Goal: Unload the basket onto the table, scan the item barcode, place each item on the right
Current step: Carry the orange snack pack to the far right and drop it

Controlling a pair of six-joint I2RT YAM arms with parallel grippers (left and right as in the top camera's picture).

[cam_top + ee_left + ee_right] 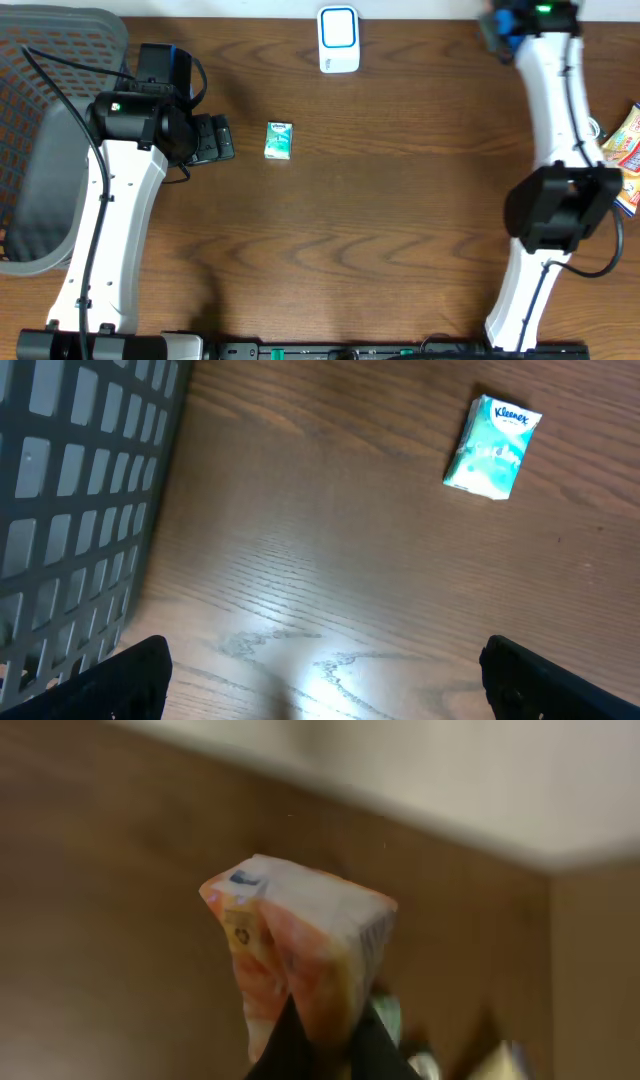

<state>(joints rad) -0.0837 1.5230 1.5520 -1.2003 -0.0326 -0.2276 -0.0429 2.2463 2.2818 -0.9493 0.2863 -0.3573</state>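
Note:
My right gripper [325, 1055] is shut on an orange and white packet [300, 950], pinching its lower edge; the packet stands upright and blurred in the right wrist view. Overhead, the right gripper [493, 28] is at the table's far right edge, and the packet itself does not show there. A white and blue scanner [339, 40] stands at the far middle of the table. My left gripper [215, 140] is open over bare wood, with nothing between its fingers [130, 680]. A teal Kleenex pack [279, 140] lies just to its right, also seen as a pack [492, 447] ahead of the left wrist camera.
A grey mesh basket [45, 150] fills the left edge, its wall [70, 510] close beside the left gripper. Several colourful packets [625, 150] lie at the right edge.

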